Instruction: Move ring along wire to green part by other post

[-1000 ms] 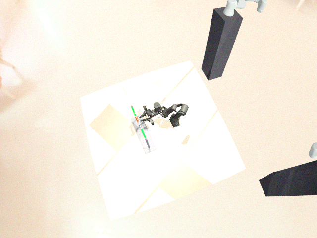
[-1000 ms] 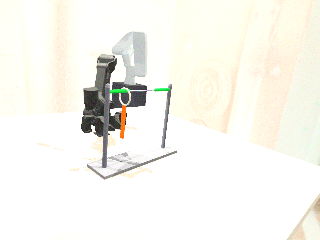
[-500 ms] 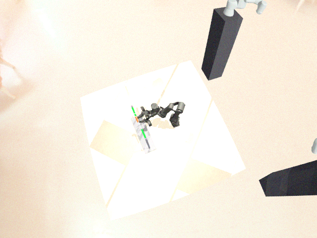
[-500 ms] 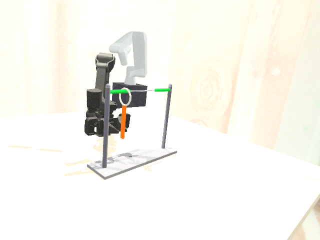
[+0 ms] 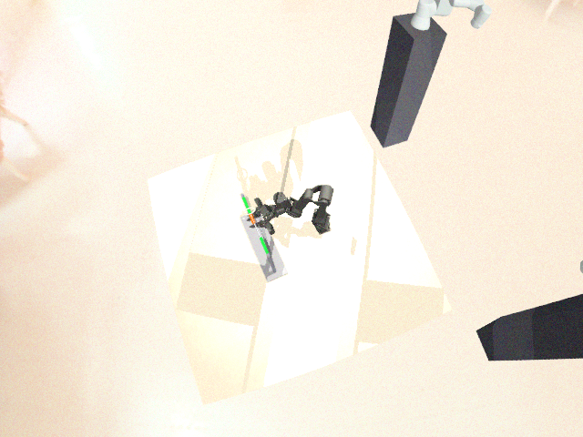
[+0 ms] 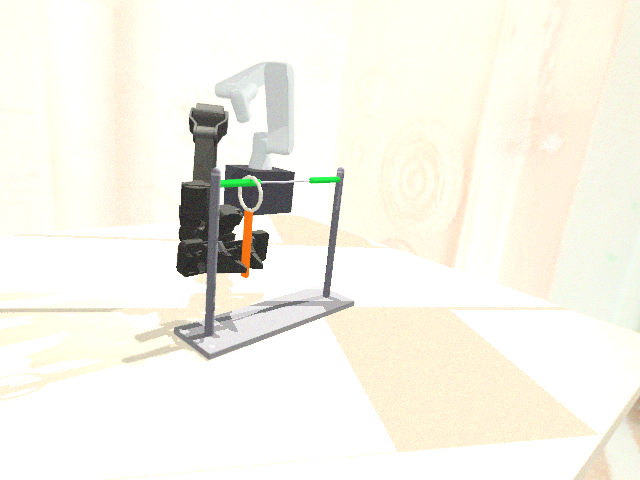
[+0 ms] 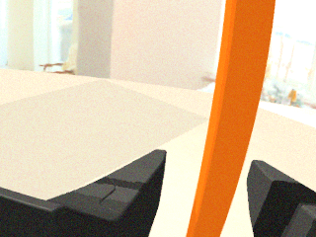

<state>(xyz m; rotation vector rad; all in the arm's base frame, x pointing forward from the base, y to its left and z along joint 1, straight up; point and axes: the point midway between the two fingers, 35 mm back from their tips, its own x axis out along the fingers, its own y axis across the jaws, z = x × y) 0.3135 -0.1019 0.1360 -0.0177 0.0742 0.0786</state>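
Orange handle [image 7: 231, 118] sits between the parted pincer [image 7: 207, 204] fingers, ungrasped; its ring [image 6: 250, 192] hangs on the nine-o'clock green wire section [image 6: 233, 182]. Grasp, traverse and release all remain.

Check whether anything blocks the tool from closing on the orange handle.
Nothing visible does. In the wrist view the orange handle hangs in the gap between the tool's open fingers, with bare space on both sides and no contact visible.

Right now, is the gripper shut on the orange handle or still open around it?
Open. In the wrist view the handle hangs between the fingers with gaps both sides.
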